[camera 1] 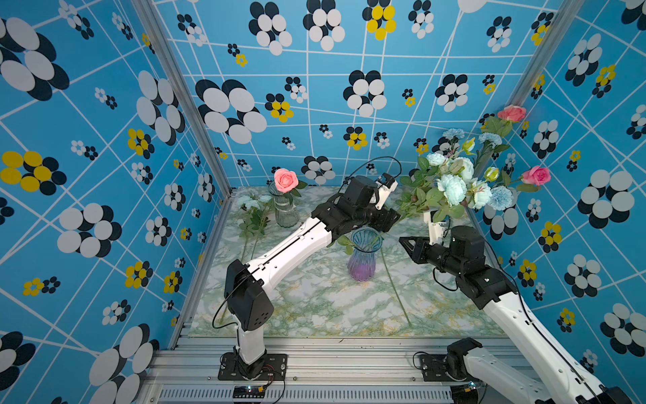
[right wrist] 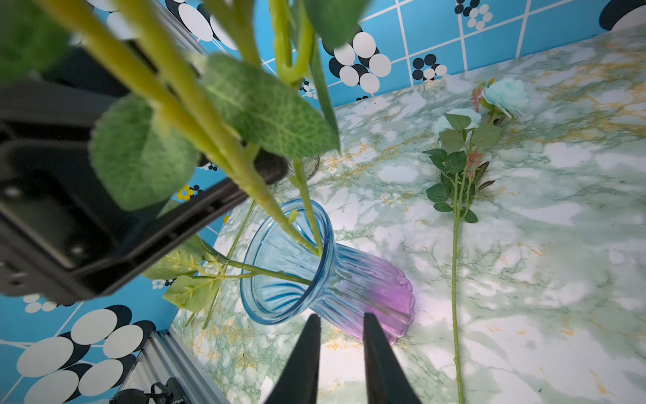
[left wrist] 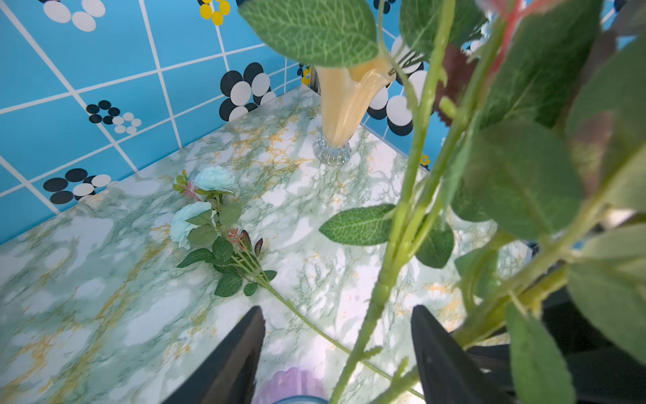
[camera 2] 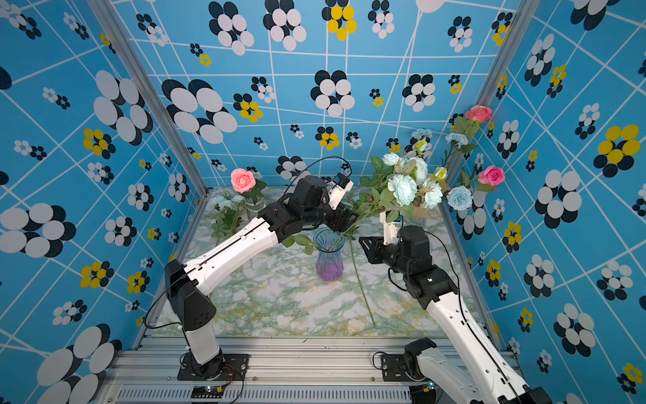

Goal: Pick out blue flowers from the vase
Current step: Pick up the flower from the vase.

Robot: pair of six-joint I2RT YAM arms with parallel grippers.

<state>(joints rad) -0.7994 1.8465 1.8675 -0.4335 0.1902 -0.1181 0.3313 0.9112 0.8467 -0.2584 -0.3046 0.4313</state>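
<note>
A blue-to-purple ribbed glass vase point(camera 1: 363, 253) point(right wrist: 349, 280) stands mid-table. Leafy green stems rise from its mouth and lean to the back right. They end in pale blue flowers point(camera 1: 454, 187) point(camera 2: 403, 189). My left gripper point(left wrist: 337, 307) point(camera 1: 389, 217) is just above the vase mouth, open, with one green stem point(left wrist: 370, 314) standing between its fingers, touching neither. My right gripper point(right wrist: 342, 314) point(camera 1: 403, 240) hangs just right of the vase, its fingers a narrow gap apart with nothing between them.
Blue flowers point(camera 1: 253, 208) lie on the marbled table at the back left, beside a clear vase point(camera 1: 286, 210) holding a pink rose. Another long stem point(camera 1: 395, 286) lies right of the centre vase. A yellow vase point(left wrist: 346, 105) stands in the back right corner. Patterned walls enclose three sides.
</note>
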